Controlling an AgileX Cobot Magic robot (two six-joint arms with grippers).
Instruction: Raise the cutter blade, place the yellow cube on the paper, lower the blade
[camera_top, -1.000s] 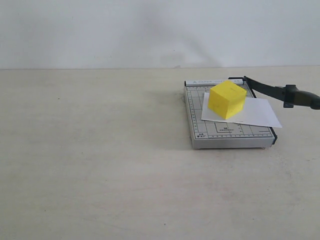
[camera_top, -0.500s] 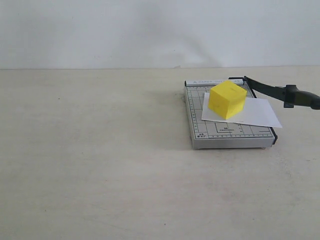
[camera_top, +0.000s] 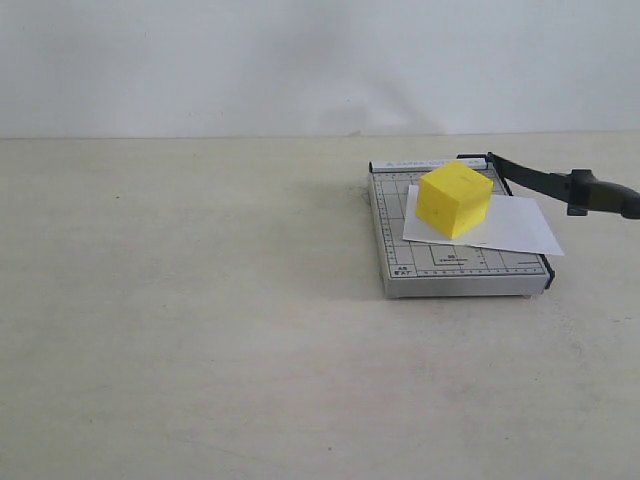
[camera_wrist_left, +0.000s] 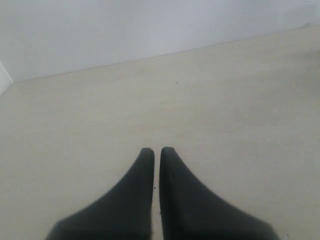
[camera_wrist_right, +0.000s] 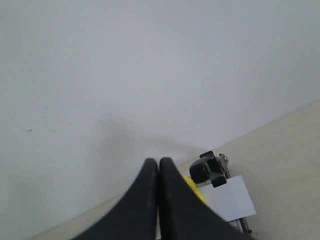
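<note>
The yellow cube (camera_top: 454, 199) rests on the white paper (camera_top: 515, 228), which lies skewed over the grey gridded trimmer base (camera_top: 392, 225). The black cutter blade (camera_top: 560, 186) stands raised, its thick handle reaching off the right edge of the exterior view. Neither gripper shows in the exterior view. In the right wrist view my right gripper (camera_wrist_right: 158, 161) is shut and empty, apart from the trimmer, with the blade handle (camera_wrist_right: 207, 169), a sliver of the cube (camera_wrist_right: 196, 190) and the paper (camera_wrist_right: 227, 199) beyond its fingers. My left gripper (camera_wrist_left: 156, 151) is shut over bare table, holding nothing.
The beige table (camera_top: 200, 300) spreads wide to the left and front of the trimmer. A plain white wall (camera_top: 300, 60) closes the back.
</note>
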